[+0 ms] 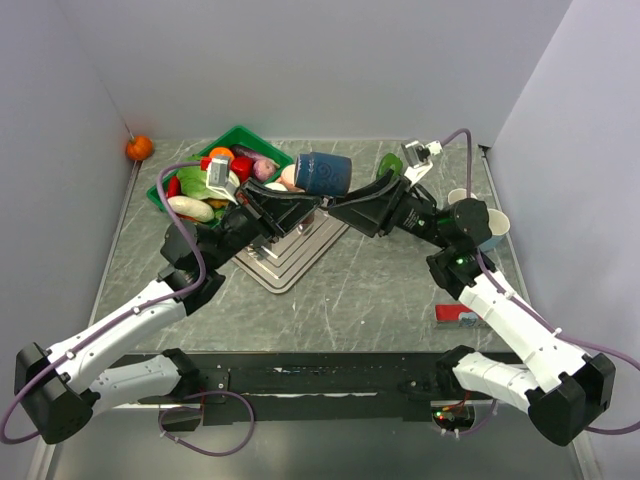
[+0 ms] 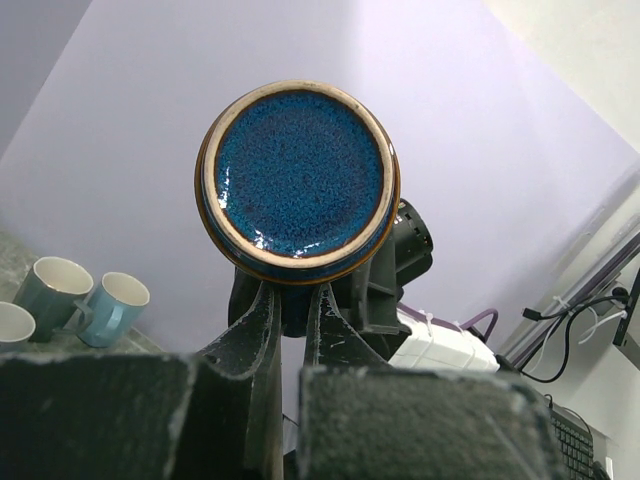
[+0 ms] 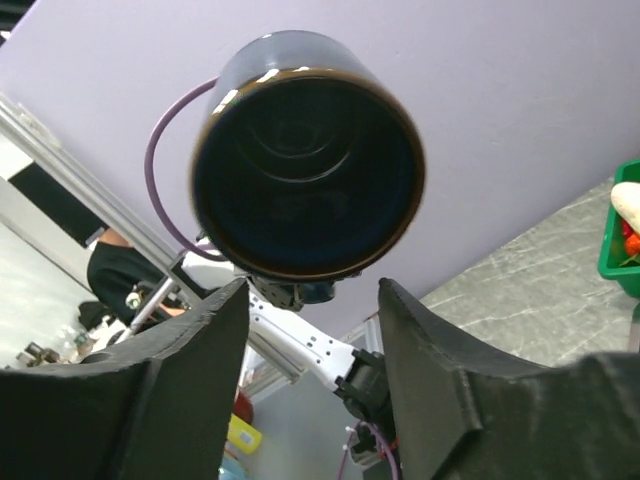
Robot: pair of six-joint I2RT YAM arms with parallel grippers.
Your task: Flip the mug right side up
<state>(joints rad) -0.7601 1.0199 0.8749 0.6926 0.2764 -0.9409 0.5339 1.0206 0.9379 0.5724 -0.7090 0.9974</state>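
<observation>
Tip mug (image 2: 297,180) mouth-up: pinched just above left gripper (image 2: 290,305), axis level, base toward it; mouth toward spread right gripper (image 3: 312,290).

"Where was the mug (image 1: 322,172)?"
"Up off the tabletop (image 1: 380,290), on its side, just right of the bin (image 1: 250,134) at the back left."
"And the cups (image 1: 480,220)?"
"Far right. A metal tray (image 1: 290,258) lay mid-table, and a small round thing (image 1: 139,148) sat in the back left corner."
</observation>
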